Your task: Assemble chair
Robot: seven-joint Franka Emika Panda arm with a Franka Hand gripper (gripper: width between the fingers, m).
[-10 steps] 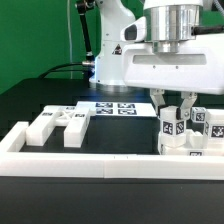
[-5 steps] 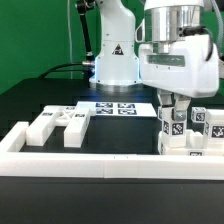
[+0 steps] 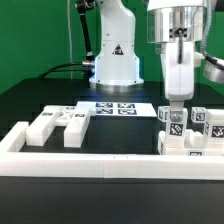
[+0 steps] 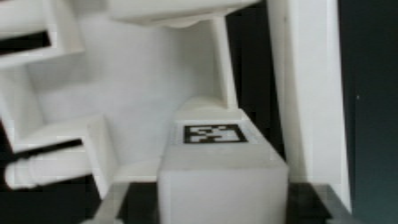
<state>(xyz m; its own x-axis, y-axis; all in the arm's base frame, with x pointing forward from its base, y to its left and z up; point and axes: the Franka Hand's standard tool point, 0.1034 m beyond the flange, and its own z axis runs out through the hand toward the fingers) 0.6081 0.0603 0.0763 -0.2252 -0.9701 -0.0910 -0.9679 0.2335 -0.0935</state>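
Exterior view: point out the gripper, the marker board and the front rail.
Gripper (image 3: 176,104), exterior view, between the fingertips.
Marker board (image 3: 114,108), exterior view, printed top.
Front rail (image 3: 90,162), exterior view, top face.

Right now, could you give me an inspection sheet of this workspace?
Surface: black table, white rail along its front.
Job's things: loose chair pieces at the exterior view's left; tagged cluster at its right.
Clutter: nothing seen.
Grippers: the gripper is shut on a tagged piece in that cluster.
Cables: black cable behind the table.
Surroundings: marker board, robot base, green backdrop.
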